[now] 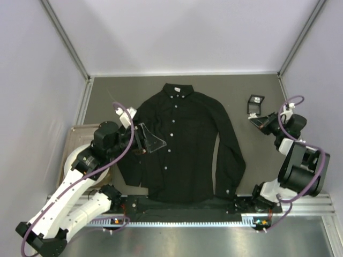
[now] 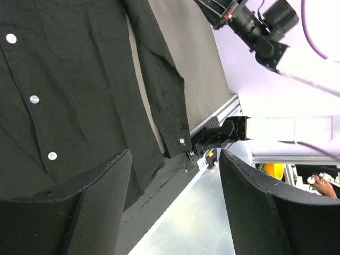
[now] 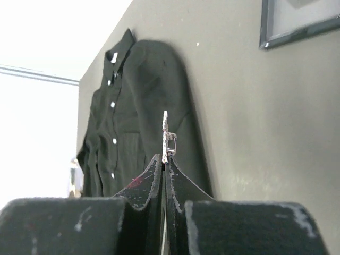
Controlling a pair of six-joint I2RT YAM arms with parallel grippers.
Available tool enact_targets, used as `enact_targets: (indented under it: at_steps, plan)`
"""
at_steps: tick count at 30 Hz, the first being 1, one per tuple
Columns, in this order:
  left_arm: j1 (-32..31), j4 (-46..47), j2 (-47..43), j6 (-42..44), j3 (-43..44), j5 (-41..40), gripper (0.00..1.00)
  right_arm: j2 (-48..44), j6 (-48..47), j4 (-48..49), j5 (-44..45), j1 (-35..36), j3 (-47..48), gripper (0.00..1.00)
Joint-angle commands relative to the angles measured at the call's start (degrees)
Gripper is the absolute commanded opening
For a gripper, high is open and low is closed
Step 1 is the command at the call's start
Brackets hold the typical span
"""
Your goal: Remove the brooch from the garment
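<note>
The garment [image 1: 179, 144] lies flat in the middle of the counter [image 1: 252, 155], collar toward the far edge. The left hand [image 1: 151, 140] hangs over its left sleeve. Well to the right, just before a small box [image 1: 255, 101], the right hand [image 1: 254, 122] pinches the brooch [image 3: 166, 133].

The garment [image 1: 182, 160], a black long-sleeved collared shirt, lay flat and front-up on the desk [image 1: 241, 91], with the collar pointing away from the arm bases and the sleeves running down along its sides. A row of small white buttons [image 1: 173, 122] ran down its centre. The brooch [image 3: 166, 130], a thin pale ornament seen edge-on, stood upright, pinched at its lower end between the closed fingertips of the right claw [image 3: 164, 159], well apart from the garment
</note>
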Motion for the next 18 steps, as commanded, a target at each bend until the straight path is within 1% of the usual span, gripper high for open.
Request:
enact_targets:
  at_steps: [1, 2, 7, 9, 12, 18]
  plan:
    - [-0.07, 5.46, 0.16, 4.18, 0.10, 3.72, 0.72, 10.94, 1.37, 7.84, -13.98, -3.83, 9.35, 0.00]
    - [-0.07, 6.25, 0.34, 4.45, -0.08, 4.25, 0.72, 12.52, -1.25, 5.22, -13.37, -4.88, 10.50, 0.00]
    - [-0.07, 8.89, 3.23, 6.12, 0.97, 7.24, 0.71, 22.53, -4.18, 3.70, -13.10, -6.03, 16.56, 0.00]
    - [-0.07, 9.68, 3.94, 7.17, 1.58, 8.74, 0.71, 24.83, -2.95, 5.97, -13.89, -6.03, 17.63, 0.00]
    - [-0.16, 10.82, 5.61, 8.75, 2.11, 9.62, 0.71, 28.09, -3.39, 5.29, -13.37, -6.03, 20.00, 0.00]
    - [-0.07, 11.70, 9.39, 10.51, 1.94, 9.35, 0.71, 33.27, 0.30, 9.32, -12.67, -6.03, 23.96, 0.00]
